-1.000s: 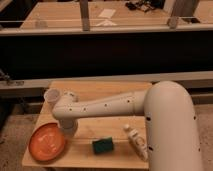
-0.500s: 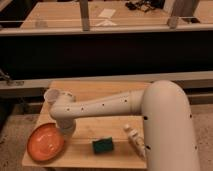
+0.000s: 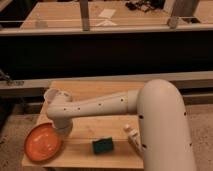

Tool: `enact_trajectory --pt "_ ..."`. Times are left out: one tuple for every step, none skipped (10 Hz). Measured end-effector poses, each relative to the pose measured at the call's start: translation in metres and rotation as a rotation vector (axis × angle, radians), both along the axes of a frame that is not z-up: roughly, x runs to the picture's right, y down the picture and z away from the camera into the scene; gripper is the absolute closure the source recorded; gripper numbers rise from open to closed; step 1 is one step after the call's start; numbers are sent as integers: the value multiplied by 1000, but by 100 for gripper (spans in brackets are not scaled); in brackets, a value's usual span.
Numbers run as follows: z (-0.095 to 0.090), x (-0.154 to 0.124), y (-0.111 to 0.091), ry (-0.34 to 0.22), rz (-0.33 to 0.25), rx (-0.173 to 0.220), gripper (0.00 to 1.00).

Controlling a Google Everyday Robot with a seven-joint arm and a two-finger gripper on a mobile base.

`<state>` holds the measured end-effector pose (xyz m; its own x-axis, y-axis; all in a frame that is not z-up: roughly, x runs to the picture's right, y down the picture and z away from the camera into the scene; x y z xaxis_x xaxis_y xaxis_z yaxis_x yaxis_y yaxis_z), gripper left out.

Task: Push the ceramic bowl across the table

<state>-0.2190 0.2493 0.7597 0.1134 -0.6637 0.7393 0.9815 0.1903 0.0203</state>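
Note:
The ceramic bowl [image 3: 43,144] is orange, shallow and round, and sits at the table's front left corner with its rim near the left edge. My white arm reaches across the wooden table [image 3: 100,91] from the right. My gripper [image 3: 63,129] points down at the bowl's right rim, touching or nearly touching it. The wrist above hides most of the gripper.
A green sponge [image 3: 102,146] lies near the front edge in the middle. A small white bottle [image 3: 132,135] lies to its right, beside my arm's base. A pale cup [image 3: 50,94] stands at the left behind my wrist. A dark railing and benches run behind the table.
My arm has swung left, and the bowl has shifted slightly left toward the table's corner.

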Motion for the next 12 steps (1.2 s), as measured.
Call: enact_trajectory --pt "0 -3 0 -2 -1 0 85" --pt "-1 -8 0 -8 -5 1 85" --pt "-2 -10 0 -11 -6 1 85" --pt "-1 -11 -1 -10 -3 2 85" --pt "-1 -12 -1 -10 -3 2 85" --pt "-2 -14 -2 -11 -4 2 85" --pt "-2 -17 -2 -13 -5 3 85" --pt "-2 -18 -2 -14 -6 3 85" --pt "-2 -18 -2 -15 -7 3 85" --pt "-2 -18 -2 -15 -7 3 85" --pt "-2 -18 -2 -15 -6 3 85" --pt "-2 -18 -2 -15 -6 3 85"
